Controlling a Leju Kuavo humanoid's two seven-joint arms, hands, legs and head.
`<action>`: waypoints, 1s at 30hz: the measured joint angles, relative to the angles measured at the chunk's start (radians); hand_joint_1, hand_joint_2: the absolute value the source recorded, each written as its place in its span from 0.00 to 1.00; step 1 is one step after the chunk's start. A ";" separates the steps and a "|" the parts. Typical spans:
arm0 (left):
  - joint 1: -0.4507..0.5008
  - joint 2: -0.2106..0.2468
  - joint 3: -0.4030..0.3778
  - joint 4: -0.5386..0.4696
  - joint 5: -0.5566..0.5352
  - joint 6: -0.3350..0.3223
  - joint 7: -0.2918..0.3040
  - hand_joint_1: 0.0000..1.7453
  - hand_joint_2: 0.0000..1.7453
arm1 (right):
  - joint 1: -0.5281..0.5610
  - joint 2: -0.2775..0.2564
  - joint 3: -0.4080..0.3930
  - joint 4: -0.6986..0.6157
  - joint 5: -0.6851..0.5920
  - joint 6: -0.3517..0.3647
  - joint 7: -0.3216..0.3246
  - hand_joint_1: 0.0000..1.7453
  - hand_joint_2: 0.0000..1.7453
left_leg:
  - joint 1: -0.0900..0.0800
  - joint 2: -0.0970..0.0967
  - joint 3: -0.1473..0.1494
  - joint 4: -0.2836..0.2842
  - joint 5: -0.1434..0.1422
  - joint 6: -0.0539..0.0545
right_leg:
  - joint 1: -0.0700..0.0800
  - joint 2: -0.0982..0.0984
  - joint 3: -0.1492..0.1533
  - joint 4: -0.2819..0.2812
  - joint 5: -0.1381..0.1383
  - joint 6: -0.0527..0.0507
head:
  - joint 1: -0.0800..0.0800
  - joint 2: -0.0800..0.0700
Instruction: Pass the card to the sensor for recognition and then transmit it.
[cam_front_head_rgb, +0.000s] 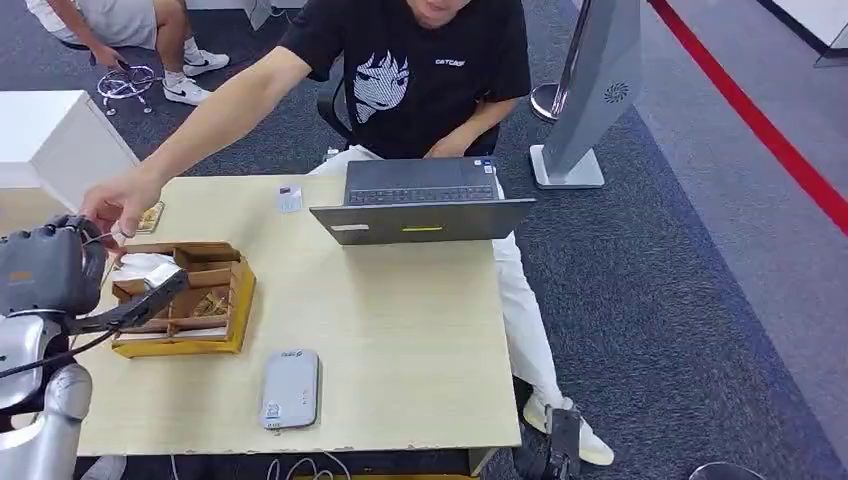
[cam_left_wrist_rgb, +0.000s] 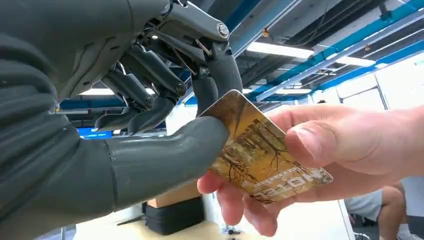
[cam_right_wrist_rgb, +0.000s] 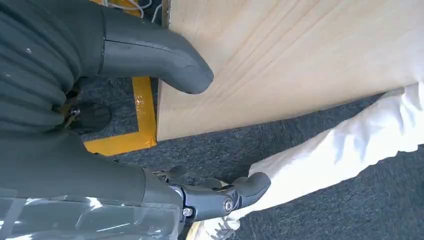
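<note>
Card (cam_left_wrist_rgb: 260, 150): near corner hidden behind left hand (cam_left_wrist_rgb: 150, 125) thumb, far edge under person's fingers (cam_left_wrist_rgb: 340, 145). Print too blurred to read. Sensor (cam_front_head_rgb: 290, 388) label illegible.

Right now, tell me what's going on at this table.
The robot's left hand pinches a golden card that a seated person's hand also grips, so a handover is under way beside the cardboard box. The grey card reader lies flat on the table, nothing on it. The right hand hangs empty by the table's edge.
</note>
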 joint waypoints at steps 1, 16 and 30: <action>-0.002 0.001 0.000 0.005 0.000 0.000 0.000 1.00 1.00 | 0.000 0.000 0.002 0.000 0.000 0.000 0.000 0.00 1.00 | 0.000 0.001 0.000 0.000 0.000 0.000 | 0.000 0.001 0.000 0.000 0.000 0.000 | 0.000 0.000; 0.021 0.014 0.002 0.058 0.043 0.089 -0.021 0.00 1.00 | -0.002 0.000 0.008 0.007 -0.010 0.002 -0.002 0.00 1.00 | 0.000 0.005 0.002 -0.003 -0.001 -0.002 | 0.000 0.005 0.000 0.000 0.000 -0.001 | -0.001 0.000; 0.341 -0.025 0.041 -0.375 0.163 0.299 -0.150 0.00 1.00 | 0.005 -0.002 -0.011 -0.011 -0.055 -0.017 -0.005 0.00 1.00 | -0.001 -0.006 -0.002 -0.002 -0.001 0.000 | -0.001 -0.007 0.000 -0.001 -0.003 0.001 | 0.000 0.000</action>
